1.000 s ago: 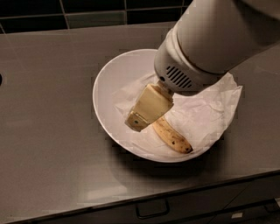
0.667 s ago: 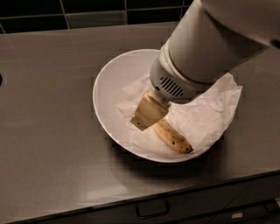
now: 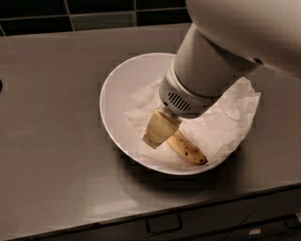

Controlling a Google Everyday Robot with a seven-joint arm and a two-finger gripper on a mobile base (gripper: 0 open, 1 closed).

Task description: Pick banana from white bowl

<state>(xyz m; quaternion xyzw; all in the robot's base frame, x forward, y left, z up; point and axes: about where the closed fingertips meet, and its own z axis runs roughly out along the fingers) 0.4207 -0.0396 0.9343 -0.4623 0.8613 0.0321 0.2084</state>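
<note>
The white bowl [image 3: 115, 89] sits on a grey counter in the middle of the camera view. The banana [image 3: 189, 150], yellow with brown speckles, lies in the near right part of the bowl on crumpled white paper [image 3: 225, 117]. My gripper [image 3: 161, 131] reaches down into the bowl from the upper right, and its beige tip sits at the banana's left end and covers it. The bulky white arm [image 3: 207, 61] hides the far right part of the bowl.
A dark tiled wall [image 3: 94, 12] runs along the back of the counter. The counter's front edge runs across the bottom, with a drawer handle [image 3: 163, 227] below it. The paper hangs over the bowl's right rim.
My gripper has moved down and slightly toward the front, closer onto the banana's left end. The banana, the paper and the bowl have not moved.
</note>
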